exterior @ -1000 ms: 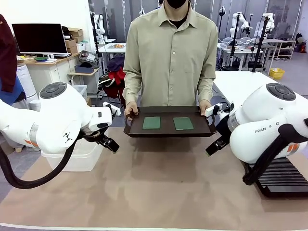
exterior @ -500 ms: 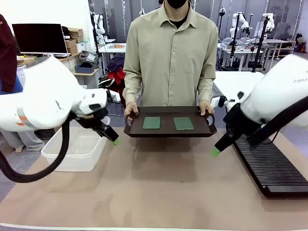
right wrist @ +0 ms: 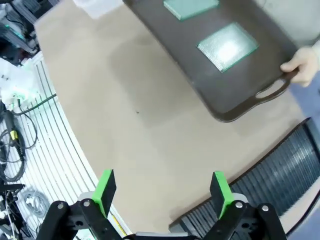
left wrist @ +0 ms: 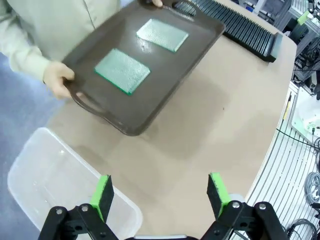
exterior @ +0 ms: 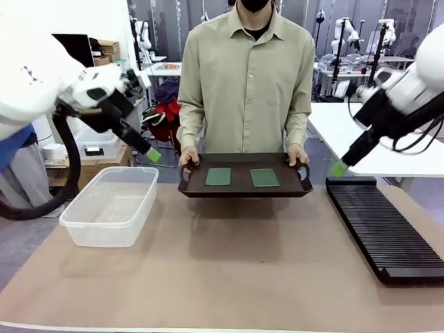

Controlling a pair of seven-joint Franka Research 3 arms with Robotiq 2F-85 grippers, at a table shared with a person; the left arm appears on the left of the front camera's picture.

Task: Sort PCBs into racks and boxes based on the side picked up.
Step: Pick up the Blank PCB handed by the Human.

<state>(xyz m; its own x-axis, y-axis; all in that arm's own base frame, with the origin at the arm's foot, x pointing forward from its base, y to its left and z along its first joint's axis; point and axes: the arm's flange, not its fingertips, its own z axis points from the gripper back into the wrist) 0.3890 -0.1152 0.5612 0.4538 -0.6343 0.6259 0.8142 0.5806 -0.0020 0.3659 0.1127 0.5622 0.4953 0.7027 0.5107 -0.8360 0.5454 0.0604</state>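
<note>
No lettering can be read here — the small dark marks on the glossy white left arm casing (exterior: 29,75) are too blurred, and the thin flat green boards (exterior: 218,177) look plain.

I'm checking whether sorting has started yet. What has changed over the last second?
Both arms swung up and outward. The left hand rose from low beside the tub to above its far end, and the right hand rose likewise beside the rack. Both hands are open and empty, so nothing was picked up. The person holds the tray where it was, the PCBs lying flat on it as before.
</note>
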